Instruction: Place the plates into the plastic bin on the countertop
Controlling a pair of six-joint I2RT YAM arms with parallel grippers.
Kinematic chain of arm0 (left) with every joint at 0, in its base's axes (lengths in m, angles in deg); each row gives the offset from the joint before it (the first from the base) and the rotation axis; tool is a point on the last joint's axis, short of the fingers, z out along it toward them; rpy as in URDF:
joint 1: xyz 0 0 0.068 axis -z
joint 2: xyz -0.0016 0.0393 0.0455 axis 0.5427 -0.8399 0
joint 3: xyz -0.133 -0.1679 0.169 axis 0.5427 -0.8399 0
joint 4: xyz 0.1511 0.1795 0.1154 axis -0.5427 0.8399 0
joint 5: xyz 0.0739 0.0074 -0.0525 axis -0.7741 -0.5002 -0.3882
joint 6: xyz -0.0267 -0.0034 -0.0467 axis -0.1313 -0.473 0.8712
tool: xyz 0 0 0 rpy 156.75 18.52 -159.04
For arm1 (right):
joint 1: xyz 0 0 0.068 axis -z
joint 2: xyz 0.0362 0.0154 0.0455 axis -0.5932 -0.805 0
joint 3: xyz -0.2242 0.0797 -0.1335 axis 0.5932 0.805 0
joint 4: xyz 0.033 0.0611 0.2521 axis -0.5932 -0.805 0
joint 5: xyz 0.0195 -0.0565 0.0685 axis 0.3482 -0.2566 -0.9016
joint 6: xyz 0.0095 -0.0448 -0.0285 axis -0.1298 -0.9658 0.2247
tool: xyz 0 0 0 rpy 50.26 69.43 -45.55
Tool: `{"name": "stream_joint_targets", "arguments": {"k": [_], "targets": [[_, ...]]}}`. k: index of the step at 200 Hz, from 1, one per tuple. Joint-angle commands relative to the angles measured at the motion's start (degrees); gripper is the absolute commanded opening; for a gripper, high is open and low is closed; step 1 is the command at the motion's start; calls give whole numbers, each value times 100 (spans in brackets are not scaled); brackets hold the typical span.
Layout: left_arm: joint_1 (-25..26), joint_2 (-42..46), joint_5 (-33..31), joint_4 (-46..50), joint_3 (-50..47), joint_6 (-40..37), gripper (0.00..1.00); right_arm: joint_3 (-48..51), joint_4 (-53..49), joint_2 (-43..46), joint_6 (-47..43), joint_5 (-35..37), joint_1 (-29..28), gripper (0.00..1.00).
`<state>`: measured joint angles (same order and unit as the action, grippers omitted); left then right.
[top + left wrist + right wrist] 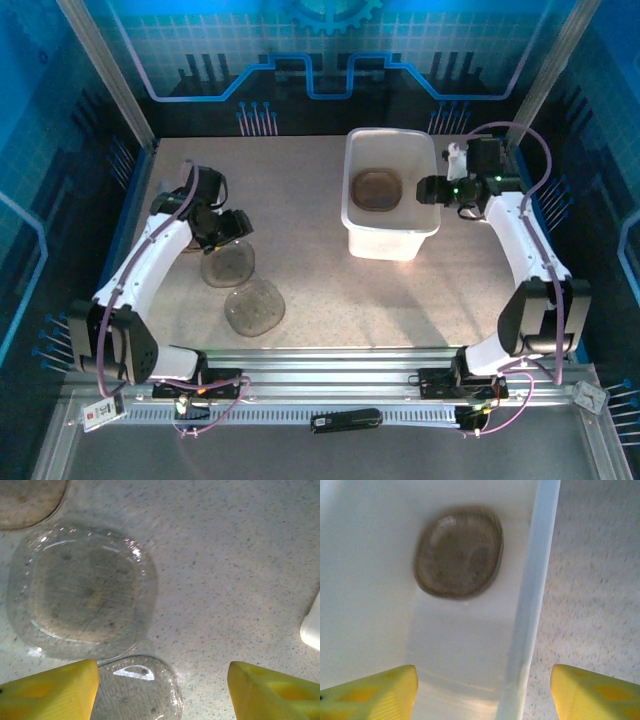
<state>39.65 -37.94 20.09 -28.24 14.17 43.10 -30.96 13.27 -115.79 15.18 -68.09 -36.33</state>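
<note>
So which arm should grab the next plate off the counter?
The left, probably: the left gripper, open, hangs right over the loose plates, while the right gripper is across at the bin.

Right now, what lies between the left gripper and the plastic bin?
Nothing but bare countertop between the left gripper and plastic bin, seen in the top external view.

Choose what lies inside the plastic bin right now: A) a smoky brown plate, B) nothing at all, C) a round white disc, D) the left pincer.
A: a smoky brown plate lies flat on the floor of the plastic bin.
</note>
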Motion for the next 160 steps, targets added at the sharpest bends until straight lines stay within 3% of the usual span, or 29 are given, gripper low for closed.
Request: {"name": "stream_joint_targets", "arguments": {"k": [1,106,160], "targets": [[-72,337,-9,161,-343,263,70,-499,-425,237,67,56,-47,72],[-81,1322,-261,132,-2205,1254,69,-372,-424,494,130,-190,-925,72],[-68,1435,-84,-322,-2951,1213,68,-325,-345,490,196,-252,-1016,72]]}}
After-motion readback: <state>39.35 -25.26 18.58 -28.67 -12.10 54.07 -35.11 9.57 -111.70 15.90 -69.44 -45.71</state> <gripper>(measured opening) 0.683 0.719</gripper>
